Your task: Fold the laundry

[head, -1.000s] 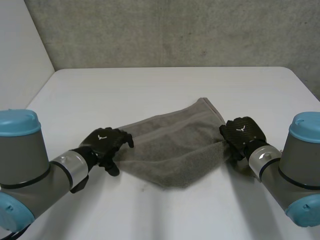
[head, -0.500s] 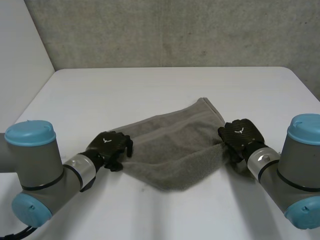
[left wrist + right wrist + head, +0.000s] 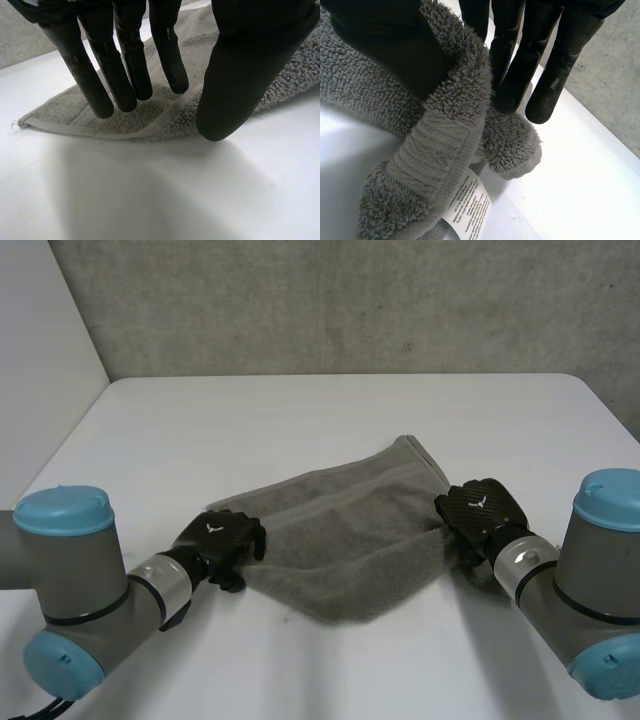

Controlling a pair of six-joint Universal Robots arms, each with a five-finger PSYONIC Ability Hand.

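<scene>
The towel [image 3: 340, 540] lies lengthwise between both: the right robot hand [image 3: 480, 510] pinches one end, the left robot hand [image 3: 222, 538] is down at the table, closing on the other.

The towel [image 3: 345, 540] is grey terry cloth with a flat woven band near its hem. It lies folded over on the white table [image 3: 330, 410] in a rough, slanted shape, one corner pointing toward the far edge. Its left end lies flat, the hem thin against the table. Its right end is bunched into thick rolls, with a white printed care label [image 3: 467, 207] sticking out underneath.
</scene>
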